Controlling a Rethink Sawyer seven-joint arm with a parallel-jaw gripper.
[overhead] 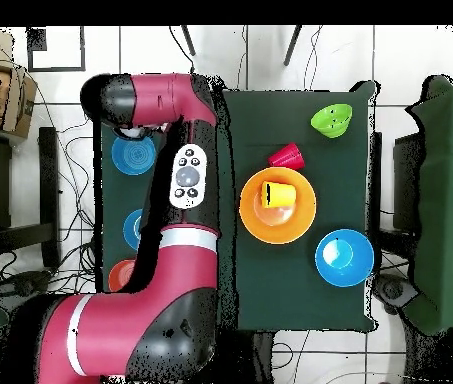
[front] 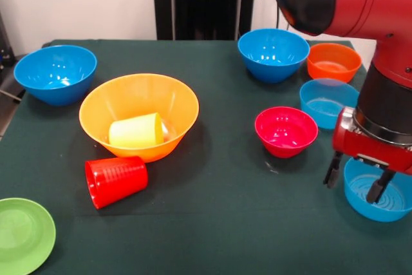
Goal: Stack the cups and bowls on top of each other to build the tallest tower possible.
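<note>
The tower [front: 138,117] is so far only the big yellow-orange bowl, left of table centre, with the yellow cup [front: 136,131] lying inside it. My gripper [front: 358,186] hangs open and empty over a pale blue bowl [front: 378,191] at the table's edge. I judge its fingers could clip the rim and skid the bowl away.

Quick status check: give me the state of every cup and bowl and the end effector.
yellow cup: on its side inside big yellow-orange bowl
red cup: on its side on table
other bowls: upright, none stacked
green bowl: tilted at table edge
end effector: open, over pale blue bowl
</note>
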